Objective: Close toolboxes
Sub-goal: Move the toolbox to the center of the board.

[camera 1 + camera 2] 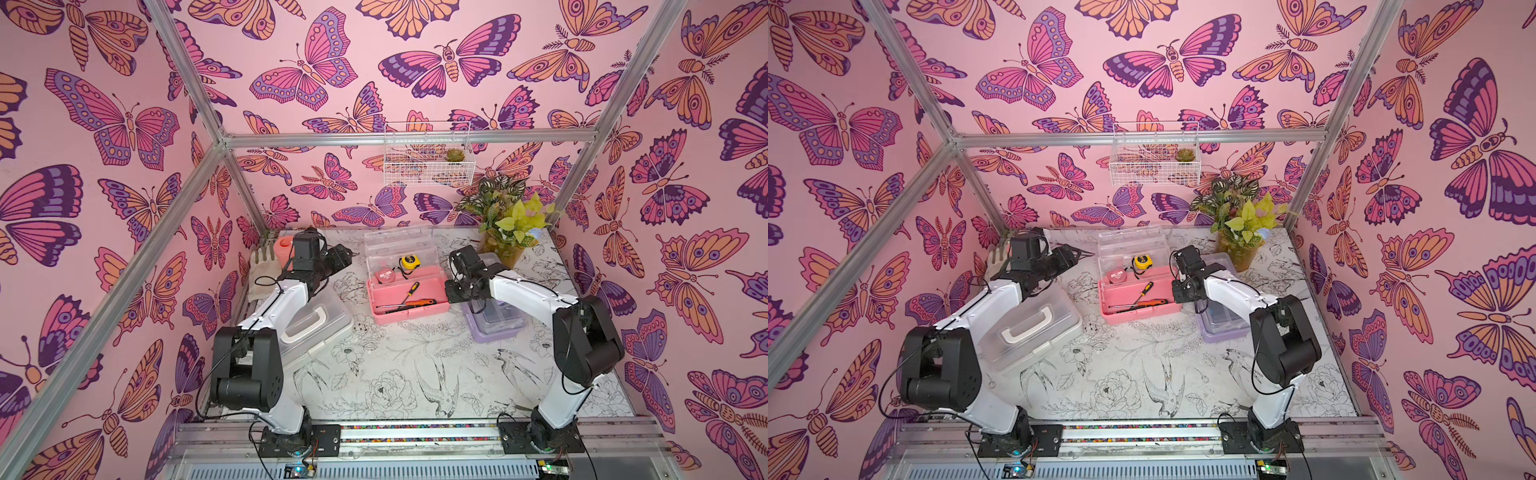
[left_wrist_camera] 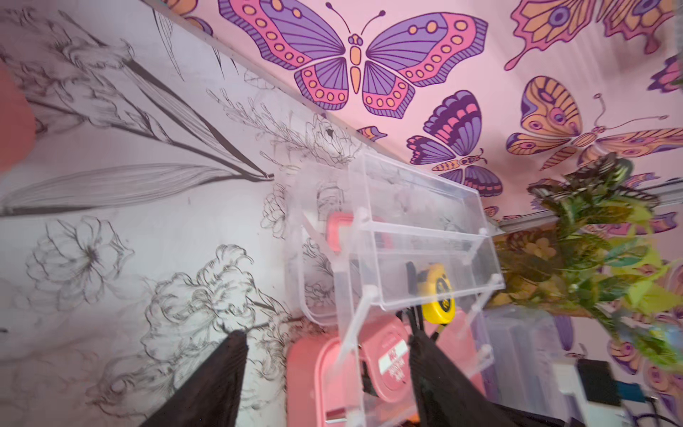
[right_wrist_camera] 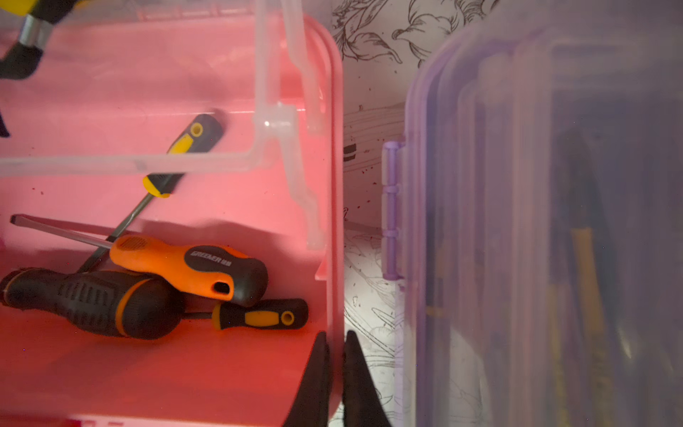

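1. Ahead of the left gripper [image 2: 327, 336], the raised clear tray [image 2: 425, 236] of the pink toolbox [image 1: 409, 309] blocks the way.
2. Beyond one finger [image 2: 214, 380], bare table [image 2: 129, 258] lies open.
3. Beside the right gripper [image 3: 335, 340], the purple toolbox [image 3: 480, 222] leaves a narrow gap.

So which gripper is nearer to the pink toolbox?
Right. The right gripper pinches the side wall of the pink toolbox; the left gripper hangs open beside its raised lid, not touching.

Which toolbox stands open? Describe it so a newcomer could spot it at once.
On the flower-printed table, look at the middle near the back wall. The pink toolbox sits there, between a white toolbox and a purple toolbox. Only it has its clear lid raised, with screwdrivers showing inside.
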